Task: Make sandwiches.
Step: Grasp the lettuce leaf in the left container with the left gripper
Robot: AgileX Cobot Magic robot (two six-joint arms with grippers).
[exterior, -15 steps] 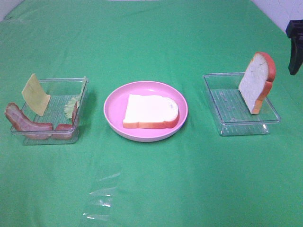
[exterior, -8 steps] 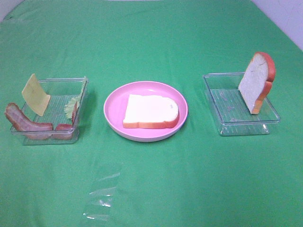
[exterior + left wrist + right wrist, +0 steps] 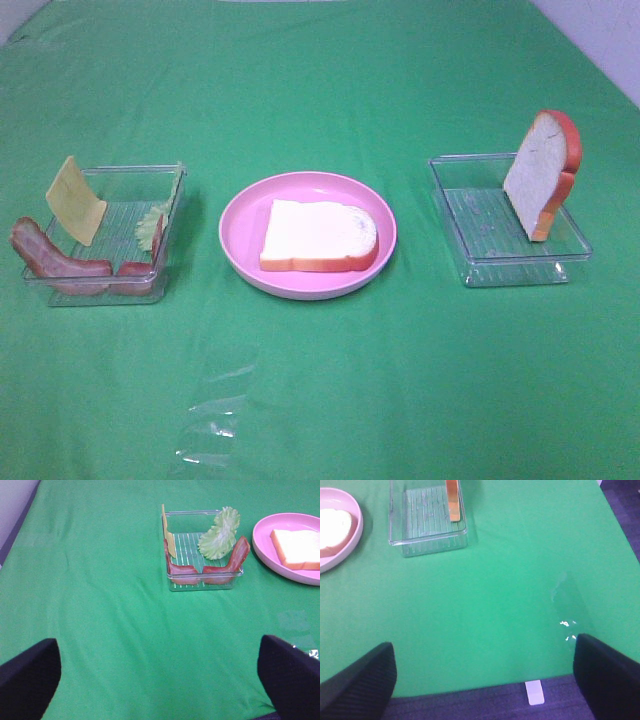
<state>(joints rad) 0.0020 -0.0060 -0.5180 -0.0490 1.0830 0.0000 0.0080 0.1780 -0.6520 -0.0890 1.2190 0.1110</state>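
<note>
Currently on the plate: one bread slice (image 3: 320, 235) is lying flat inside the pink plate (image 3: 240, 250), and nothing is sitting on it yet.
Fillings: a cheese square (image 3: 75, 200), a lettuce leaf (image 3: 150, 225) and bacon strips (image 3: 55, 262) are sitting in a clear tray (image 3: 120, 172) just beside the plate on the left arm's side. The cheese and lettuce are leaning on the tray walls, and the bacon ends are poking above the rim.
Second bread slice (image 3: 540, 175): it is standing almost upright in the other clear tray (image 3: 480, 262) beside the plate on the right arm's side, leaning toward the wall farthest from the plate.
Left claw (image 3: 156, 641): its fingers are spread wide with nothing between them, and it is hanging over bare desk (image 3: 400, 380), well apart from the plate.
Right claw (image 3: 482, 642): it is likewise gaping and gripping nothing, well apart from the plate.
Progress: the stack is, in my judgement, only beginning, with fillings and top slice waiting.
Handling: the pieces are looking like light toys. The bread is probably firm, the cheese thin and stiff, the lettuce and bacon thin and bendy, and all are likely slippery.
Where to take hold: pinching each raised edge above its tray rim is looking safest. For the upright slice, that means closing across its flat faces near the crust.
</note>
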